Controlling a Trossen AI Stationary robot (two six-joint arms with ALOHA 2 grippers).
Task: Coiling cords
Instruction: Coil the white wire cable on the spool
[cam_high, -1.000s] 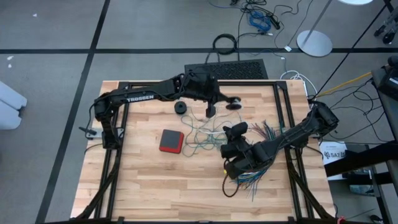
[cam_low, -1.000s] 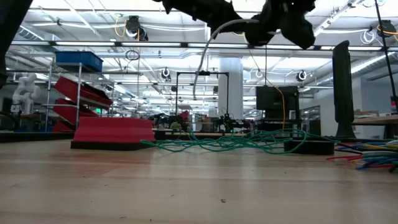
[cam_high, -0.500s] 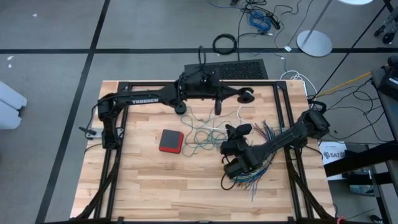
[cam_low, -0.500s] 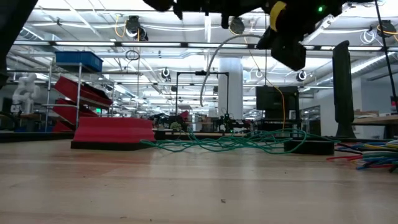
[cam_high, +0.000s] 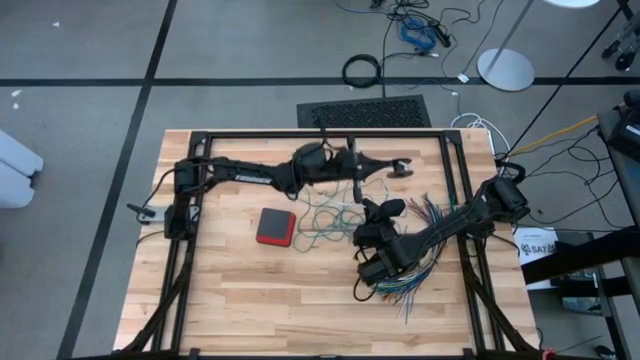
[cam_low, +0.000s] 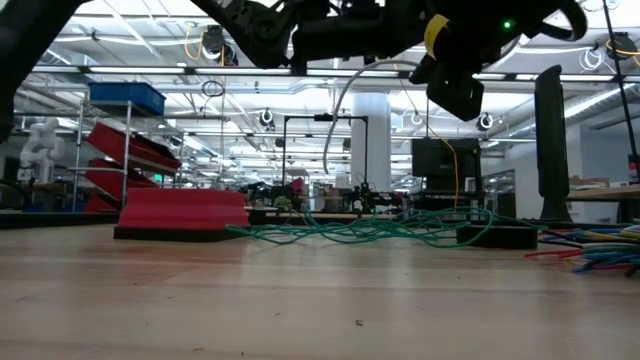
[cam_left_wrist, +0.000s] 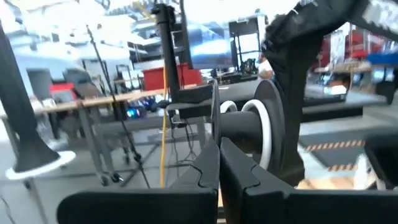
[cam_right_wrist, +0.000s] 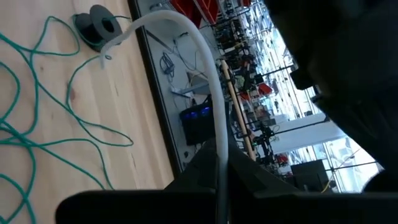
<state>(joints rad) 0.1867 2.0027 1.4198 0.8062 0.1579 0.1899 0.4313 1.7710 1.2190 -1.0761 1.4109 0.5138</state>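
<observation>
Wrist views: right hand (cam_right_wrist: 219, 163) clamped on white cord (cam_right_wrist: 208, 74); left hand (cam_left_wrist: 219, 163) closed on a black spool.

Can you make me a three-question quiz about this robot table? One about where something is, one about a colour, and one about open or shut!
1. Where is the red block?
A. On the table, beside the teal-green cord
B. In a gripper
C. On the floor

2. What colour is the cord in the right gripper?
A. Yellow
B. White
C. Purple

3. The right gripper's fingers are:
A. Wide open
B. Shut on the cord
C. Shut on the red block

Answers:
1 A: the red block lies on the table next to the teal-green cord.
2 B: the white cord runs into the right gripper.
3 B: its fingers pinch that cord.
</observation>
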